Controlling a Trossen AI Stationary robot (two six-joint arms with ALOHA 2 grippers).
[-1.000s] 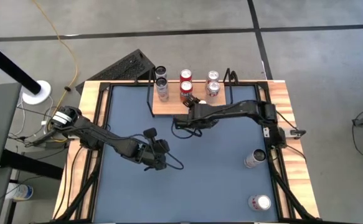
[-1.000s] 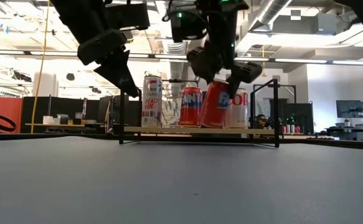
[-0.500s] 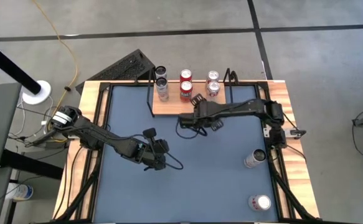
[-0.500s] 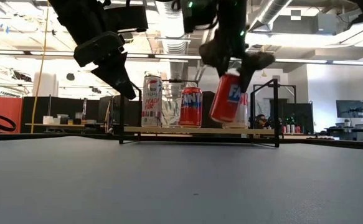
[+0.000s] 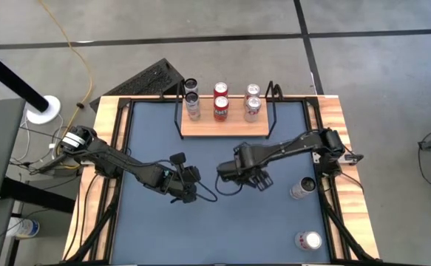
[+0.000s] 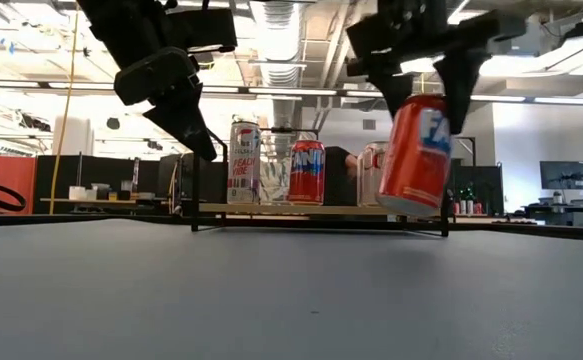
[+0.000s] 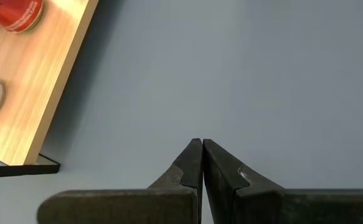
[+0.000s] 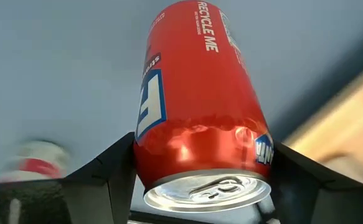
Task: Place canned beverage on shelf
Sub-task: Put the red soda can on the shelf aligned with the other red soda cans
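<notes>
At counter left-centre: left tool (image 5: pixel 188 186), fingers pressed together, holding nothing, above the blue mat. Rear centre: shelf (image 5: pixel 225 125) carrying six cans in three pairs (one red pair in the middle). Centre-right: right tool (image 6: pixel 426 105), fingers spread wide and clamped on a red can (image 6: pixel 417 153), tilted, lifted clear of the counter (image 5: pixel 156 229), apart from the shelf.

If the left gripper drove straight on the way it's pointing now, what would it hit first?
Probably the blue table mat. The shut left gripper points down at bare mat in its wrist view, and nothing lies ahead of its tips. The shelf sits off to one side, likely clear.
</notes>
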